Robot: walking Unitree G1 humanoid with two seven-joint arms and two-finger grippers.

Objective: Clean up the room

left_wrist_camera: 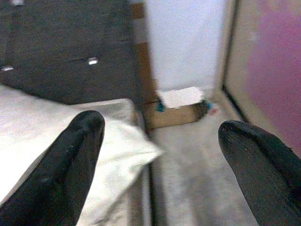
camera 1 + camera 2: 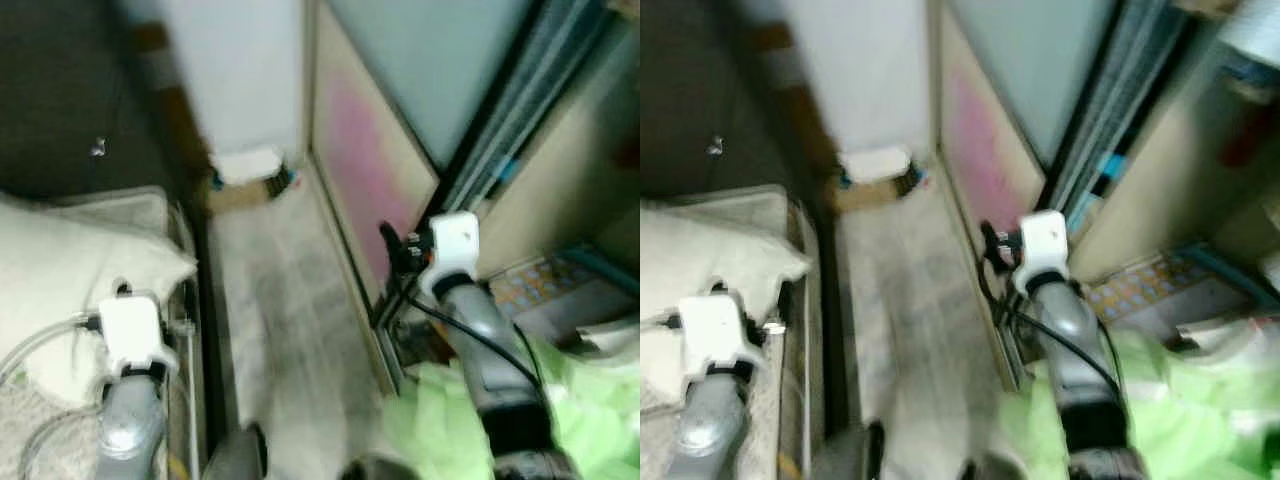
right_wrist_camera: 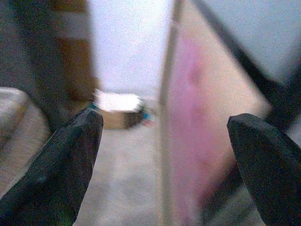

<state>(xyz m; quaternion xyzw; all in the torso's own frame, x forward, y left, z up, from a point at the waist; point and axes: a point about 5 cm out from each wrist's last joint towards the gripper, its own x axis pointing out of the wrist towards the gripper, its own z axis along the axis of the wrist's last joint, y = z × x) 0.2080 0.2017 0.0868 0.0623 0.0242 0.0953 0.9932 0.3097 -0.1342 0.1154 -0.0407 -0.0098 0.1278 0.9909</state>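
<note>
Blur across both head views, robot likely walking; narrow strip of pale floor (image 2: 290, 330) runs ahead between a bed with a white pillow (image 2: 90, 270) on the robot's left and a sliding door panel with a pinkish patch (image 2: 365, 170) on its right; at the far end of the strip, against a white upright panel (image 2: 240, 70), sits a small cardboard box (image 2: 245, 190) with something white on top (image 2: 245, 163) and bits of blue and red at its edges, the likeliest clutter to collect; box lies straight ahead of both grippers, well apart from them, its long side running across the passage; left gripper (image 1: 160, 155) held out over the bed edge, jaws spread wide, nothing between them; right gripper (image 3: 164, 160) raised beside the door panel, jaws likewise spread and empty; wrist views both look down the strip at the box, roughly centred for each, so neither arm is clearly nearer; judged: still approach phase, reach needs more walking first; light green fabric (image 2: 590, 410) lies low at the robot's right, near the right arm; what it is cannot be told.
</note>
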